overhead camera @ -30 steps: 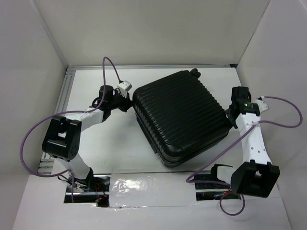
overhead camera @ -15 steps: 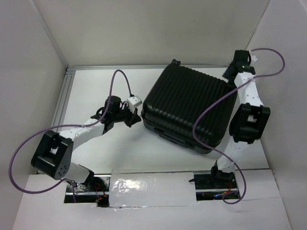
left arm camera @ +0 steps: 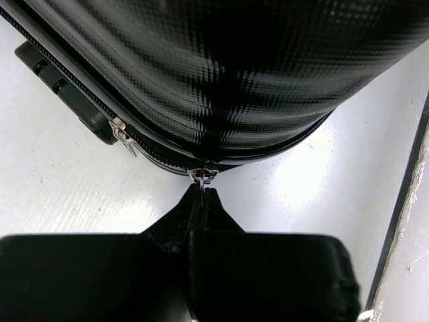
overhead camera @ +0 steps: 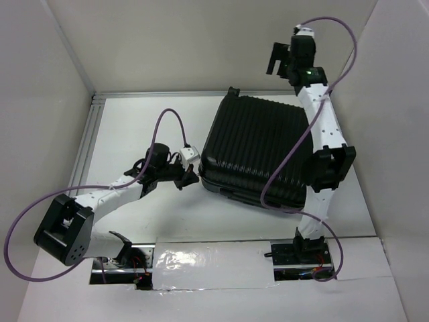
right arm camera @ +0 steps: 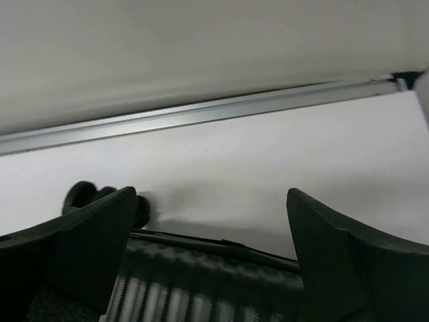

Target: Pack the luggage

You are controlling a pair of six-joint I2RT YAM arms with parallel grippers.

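The luggage (overhead camera: 261,151), a black ribbed hard-shell case, lies flat and closed in the middle of the table. My left gripper (overhead camera: 190,176) is at its left corner. In the left wrist view that gripper (left arm camera: 202,192) is shut on a small metal zipper pull (left arm camera: 203,176) at the seam of the luggage (left arm camera: 221,67). A second zipper pull (left arm camera: 120,131) hangs further along the seam. My right gripper (overhead camera: 277,60) is raised over the far edge of the case. In its own view it (right arm camera: 211,196) stands open and holds nothing, above the ribbed luggage (right arm camera: 201,285) and a wheel (right arm camera: 80,196).
An aluminium rail (overhead camera: 161,95) runs along the far edge of the white table (overhead camera: 134,127), and another down the left side (overhead camera: 88,141). White walls close in the back and both sides. Purple cables loop from both arms; the right one (overhead camera: 288,161) hangs over the case.
The right arm swung from the case's right side up to its far edge and its gripper opened wide. The luggage turned and shifted. The left gripper moved nearer together with the same corner of the luggage, still shut.
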